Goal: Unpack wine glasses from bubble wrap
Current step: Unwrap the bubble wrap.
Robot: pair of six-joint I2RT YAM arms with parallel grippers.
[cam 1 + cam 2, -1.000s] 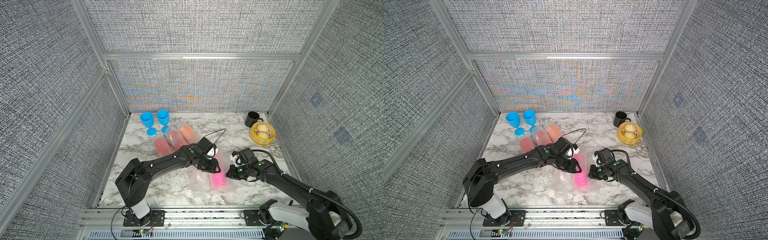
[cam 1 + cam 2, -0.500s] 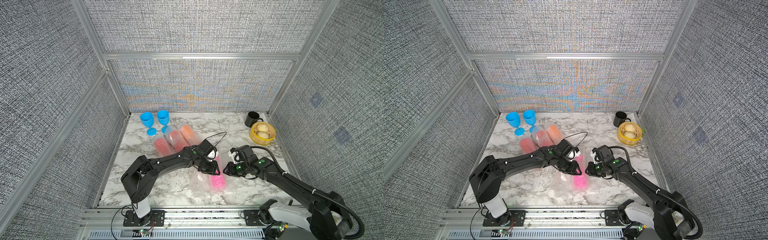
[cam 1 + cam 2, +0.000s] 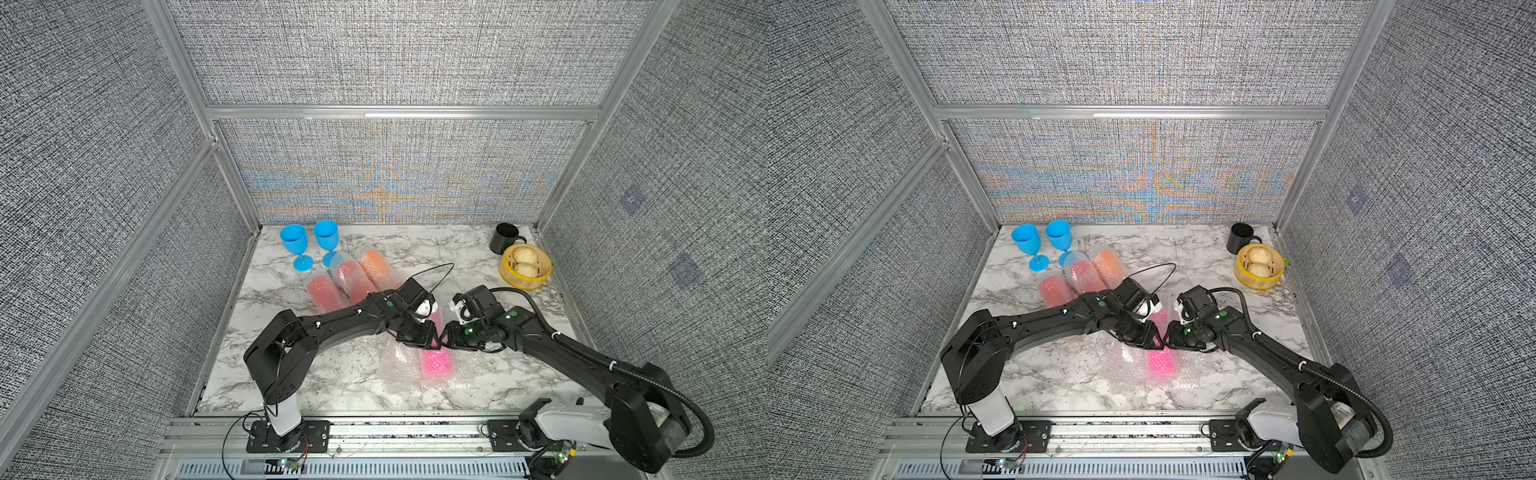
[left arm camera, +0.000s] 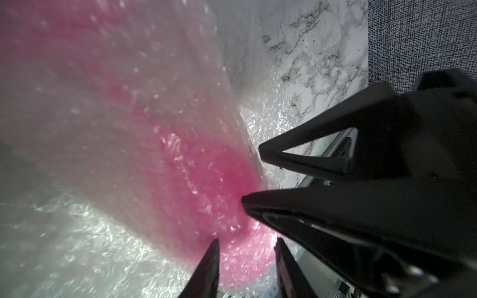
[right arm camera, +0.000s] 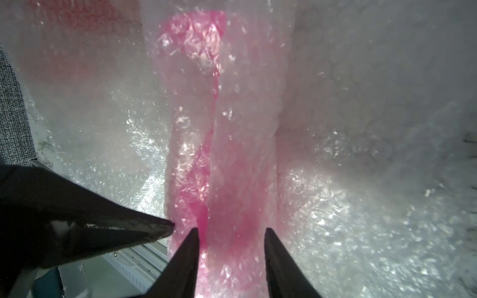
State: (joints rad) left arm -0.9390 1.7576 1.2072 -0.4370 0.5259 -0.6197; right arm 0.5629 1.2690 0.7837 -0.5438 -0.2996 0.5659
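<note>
Over the tabletop (image 3: 332, 386), right pincer (image 5: 231, 232), shut a second ago, is spreading astride the bubble wrap (image 5: 361, 193) beside left pincer (image 4: 246, 242) pinching the pink goblet (image 3: 434, 365); both arms are stretching low.

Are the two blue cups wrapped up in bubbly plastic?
No, the two blue plastic stemmed goblets stand upright and uncovered by the back wall, nothing wrapped around them.

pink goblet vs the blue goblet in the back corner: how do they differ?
Pose: the pink goblet lies on its side; the corner blue goblet stands upright.
Cover: the pink goblet is under bubble wrap; the blue goblet is bare.
Contact: the left end effector and right end effector are at the pink goblet; neither is near the blue goblet.
Shared: both rest on the marbled tabletop.
</note>
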